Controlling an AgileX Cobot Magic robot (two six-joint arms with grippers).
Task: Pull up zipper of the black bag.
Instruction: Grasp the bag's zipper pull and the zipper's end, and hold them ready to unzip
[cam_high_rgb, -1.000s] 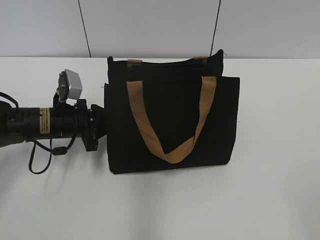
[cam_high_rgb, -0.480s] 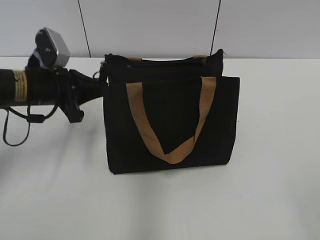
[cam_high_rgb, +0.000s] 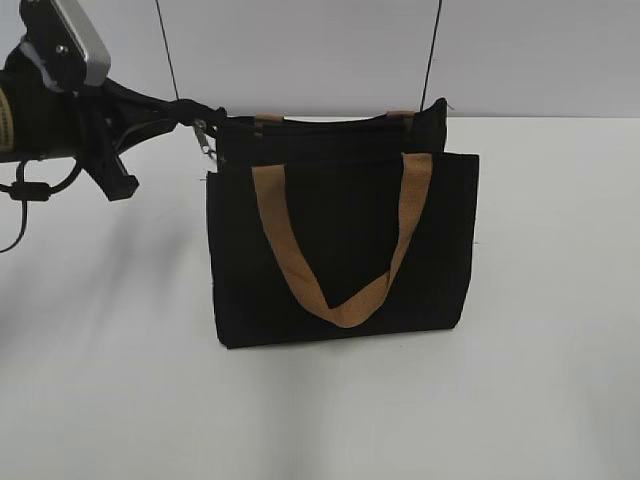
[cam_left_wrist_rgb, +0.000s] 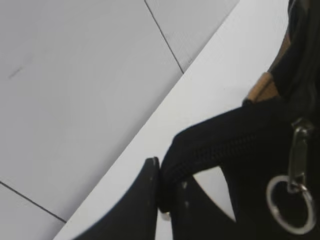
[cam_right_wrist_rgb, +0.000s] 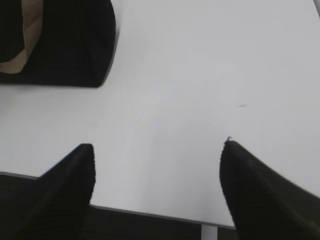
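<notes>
Exterior view: zipper (cam_high_rgb: 300, 122) runs left-right atop bag (cam_high_rgb: 340, 250).

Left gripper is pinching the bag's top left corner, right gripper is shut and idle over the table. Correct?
Not quite. The right gripper is open: the right wrist view shows its fingers spread wide over the bare table, holding nothing. The rest stands: the left gripper pinches the black bag at its top left corner, by the end of the zipper.
</notes>
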